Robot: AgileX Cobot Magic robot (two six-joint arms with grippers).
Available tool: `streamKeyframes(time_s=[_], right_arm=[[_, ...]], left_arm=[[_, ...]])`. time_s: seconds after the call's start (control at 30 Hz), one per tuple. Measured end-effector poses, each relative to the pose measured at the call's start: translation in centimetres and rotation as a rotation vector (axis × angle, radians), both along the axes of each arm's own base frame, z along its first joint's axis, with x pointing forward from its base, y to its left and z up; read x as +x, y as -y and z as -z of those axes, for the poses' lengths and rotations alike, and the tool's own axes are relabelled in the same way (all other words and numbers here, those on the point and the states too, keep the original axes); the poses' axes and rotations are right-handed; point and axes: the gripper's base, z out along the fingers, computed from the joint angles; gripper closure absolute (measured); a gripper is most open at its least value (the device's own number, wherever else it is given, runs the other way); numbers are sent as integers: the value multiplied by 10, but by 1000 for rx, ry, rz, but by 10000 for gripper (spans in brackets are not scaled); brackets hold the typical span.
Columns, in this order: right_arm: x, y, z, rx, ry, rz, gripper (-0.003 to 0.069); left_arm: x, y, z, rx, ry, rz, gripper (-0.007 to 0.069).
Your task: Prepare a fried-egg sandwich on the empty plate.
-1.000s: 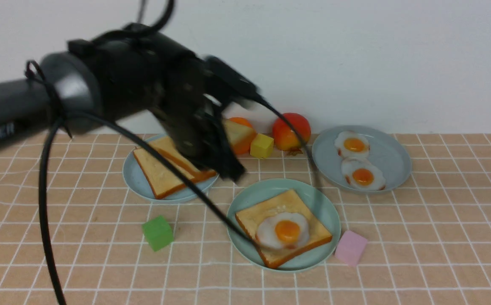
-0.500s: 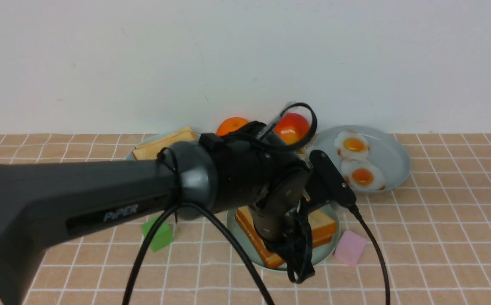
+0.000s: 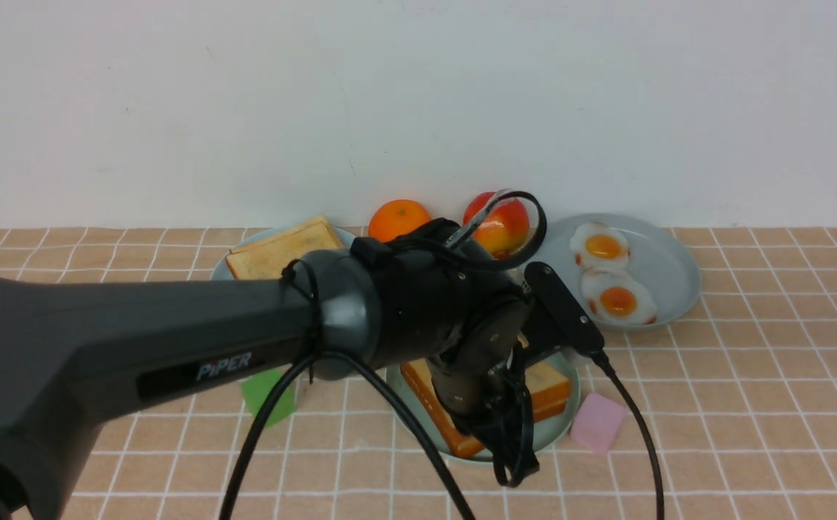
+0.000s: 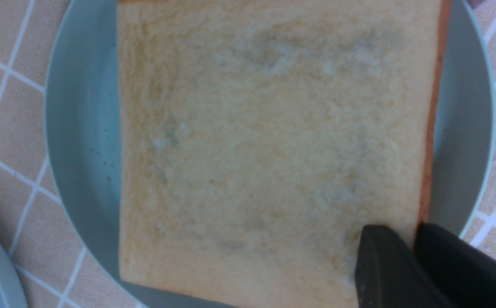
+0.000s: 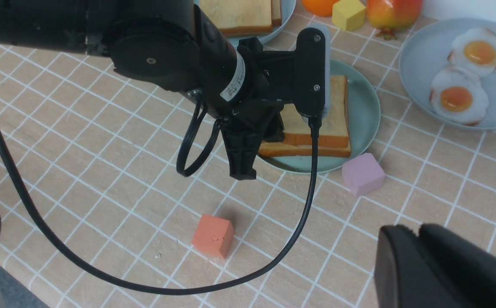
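Since a second ago the left arm (image 3: 172,339) has swung down from above the far left plate (image 5: 289,9). It now reaches across the front view to the empty plate (image 5: 365,113), the mint-green one near the middle of the checked cloth (image 3: 750,404). Back then the egg lay bare on a single toast there. Now a second slice (image 4: 273,141) covers it, so the fried-egg sandwich (image 5: 333,128) sits stacked on that plate with the egg hidden. In the right wrist view the top slice lies slightly askew on the lower one.

The left gripper (image 5: 242,169) points down at the near corner of the stack, by the plate's rim. Its two fingers stand almost together, with only a thin slit between them and nothing showing in it. Whether a fingertip touches the crust cannot be told. The right gripper (image 5: 406,234) hangs well apart from the plate, above the cloth, its fingers likewise pressed close with nothing between them.

A pink cube (image 3: 597,422) lies just beside the plate's right rim. A green cube (image 3: 259,396) lies to its left, partly behind the arm. Farther back on the right, a blue-grey plate (image 3: 671,278) holds two fried eggs (image 3: 619,301). Another toast (image 3: 284,249) rests on the far left plate.
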Motion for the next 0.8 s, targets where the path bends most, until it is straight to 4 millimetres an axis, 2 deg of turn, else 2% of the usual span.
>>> streamKeyframes(time_s=[0.07,0.27,0.37,0.47,0.53,0.63,0.7,0.73,0.77,0.8], right_arm=[[0,0,0,0,0,0,580],[0,0,0,0,0,0,574],[0,0,0,0,1,0,574],[0,0,0,1,3,1,572],[0,0,0,2,5,2,573],[0,0,0,2,5,2,573],[-2,1,-1,-5,17,6,573],[-2,1,-1,-5,17,6,573],[-7,4,-2,-17,36,15,573],[-11,6,-3,-30,55,29,573]], left_arm=[[0,0,0,1,-1,0,512],[-2,0,-3,-18,-15,-12,349],[-6,-1,-11,-50,-42,-35,302],[-10,-2,-26,-95,-47,-48,292],[-18,-7,-52,-158,-39,-61,302],[-34,-23,-106,-284,14,-86,377],[-56,-46,-157,-414,82,-111,478],[-60,-51,-166,-435,95,-111,489],[-79,-71,-192,-521,139,-117,559],[-94,-86,-205,-576,165,-115,613]])
